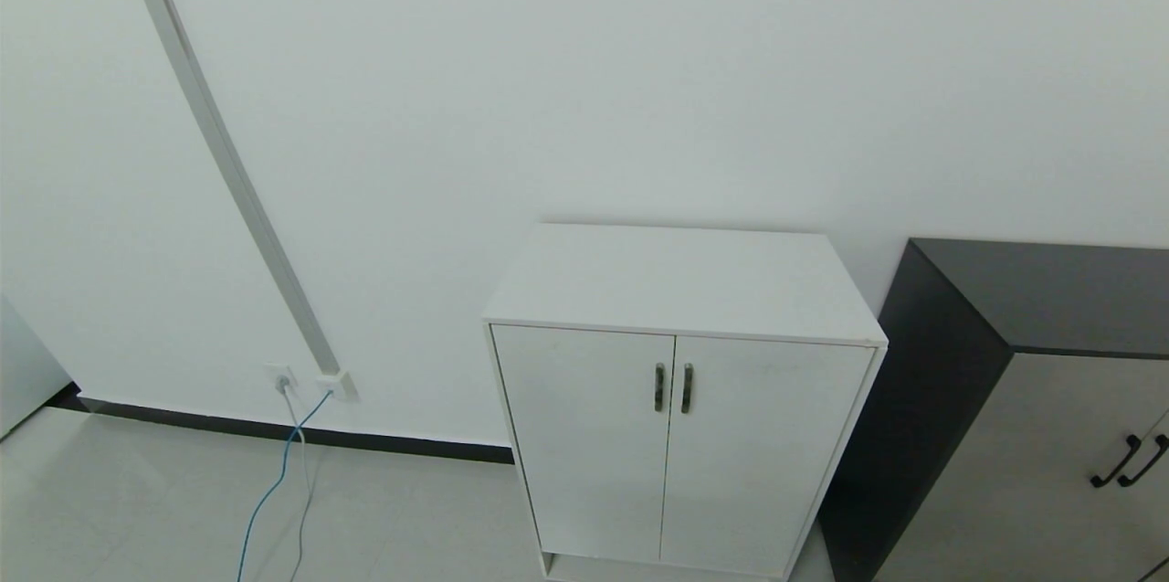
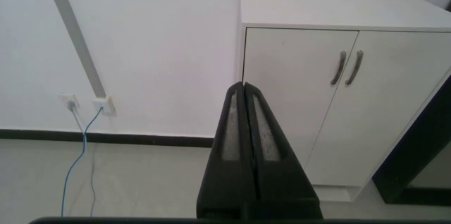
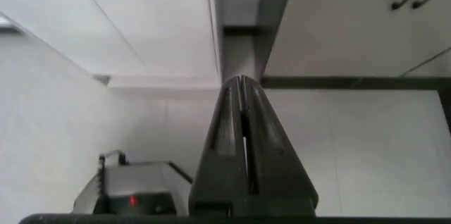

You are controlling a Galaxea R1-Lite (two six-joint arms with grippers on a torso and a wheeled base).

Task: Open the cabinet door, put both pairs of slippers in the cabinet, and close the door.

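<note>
White cabinet in the head view stands upright on the grey tiled floor, its back against the white wall. Its long axis runs up and down and its front faces the robot. Both doors are closed. Two dark bar handles, the left handle and the right handle, stand upright on either side of the middle seam. Just beside it on the right is a dark cabinet with pale doors. Well to the left, a grey cable duct slants down the wall to two sockets, and a blue cable trails from them across the floor.

In the left wrist view the left gripper has its two dark fingers pressed flat together, with nothing between them. The white cabinet stands well beyond the fingertips, apart from them, with its doors shut and its handles upright. The sockets and the blue cable show on the wall and floor farther off.

In the right wrist view the right gripper is also closed and empty, with only a hairline slit between its fingers. It points at the narrow gap where the lower part of the white cabinet meets the dark cabinet. Both cabinets are well beyond the fingertips, and pale floor lies between.
</note>
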